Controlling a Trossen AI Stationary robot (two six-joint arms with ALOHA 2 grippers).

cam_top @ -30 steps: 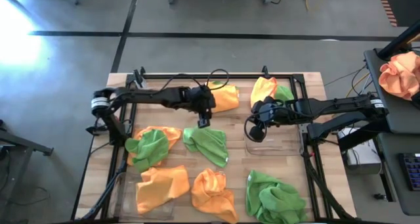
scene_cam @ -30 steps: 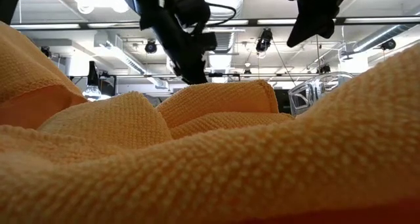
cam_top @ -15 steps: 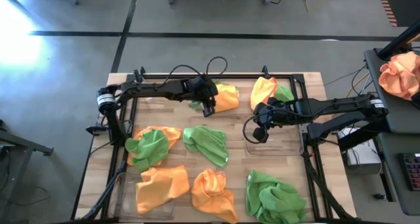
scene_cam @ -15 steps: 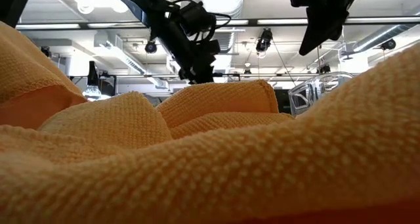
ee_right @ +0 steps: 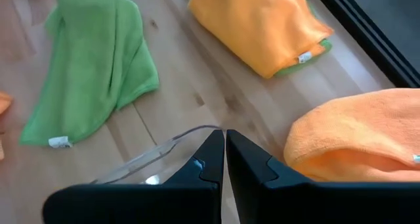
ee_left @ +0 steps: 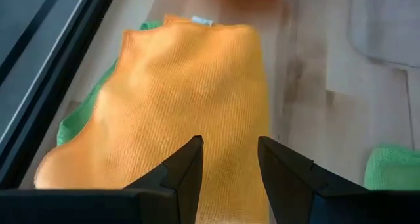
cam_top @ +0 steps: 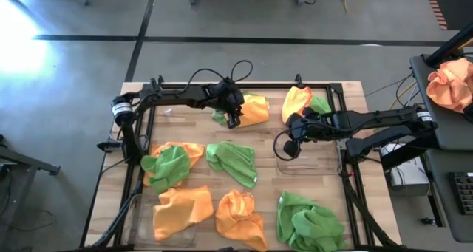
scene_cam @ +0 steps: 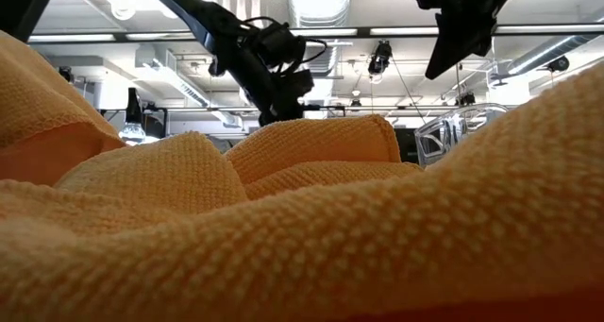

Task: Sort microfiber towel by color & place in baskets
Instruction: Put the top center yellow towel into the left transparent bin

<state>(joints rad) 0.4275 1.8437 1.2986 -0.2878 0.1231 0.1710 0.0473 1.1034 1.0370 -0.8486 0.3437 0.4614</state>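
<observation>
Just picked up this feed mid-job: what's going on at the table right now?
Towel sorting, and nothing is sorted yet. The left gripper hangs open over the orange towel at the table's far edge, holding nothing. The right gripper is shut and empty above the basket on the right. Other orange and green towels lie loose on the table.

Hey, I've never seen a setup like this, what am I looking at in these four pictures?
Two robot arms work at a wooden table strewn with orange and green towels. One picture looks straight down, one sits at table height behind an orange towel, and two ride on the wrists. The left gripper, open and empty, hovers over an orange towel lying on a green one. The right gripper is shut, holding nothing, above a clear basket.
</observation>
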